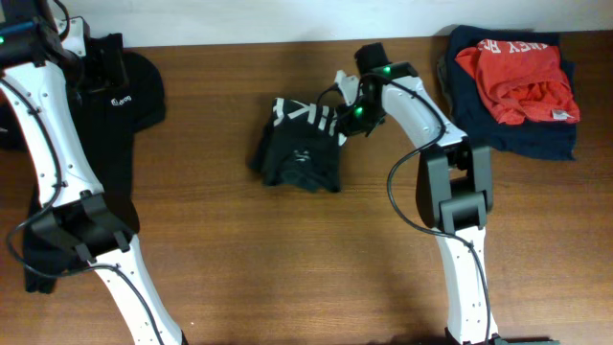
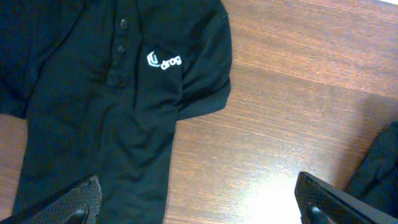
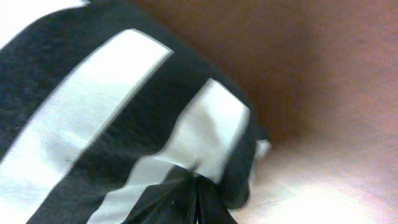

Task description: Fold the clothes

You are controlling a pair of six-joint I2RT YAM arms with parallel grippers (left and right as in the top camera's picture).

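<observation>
"Where's the black T-shirt (image 1: 299,151)?"

"Bunched up right of the polo (image 1: 134,86). Right pincer (image 1: 342,125) pinches its edge; left pincer (image 2: 202,211) is wide apart. A thin pinch could slip, dropping it crumpled."

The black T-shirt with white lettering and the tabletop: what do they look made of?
Black T-shirt: soft matte fabric, probably cotton knit; it bunches in limp folds, lettering looks flat-printed. Table: wood or wood-look laminate, smooth, slightly glossy; grain streaks with soft glare in the left wrist view.
</observation>
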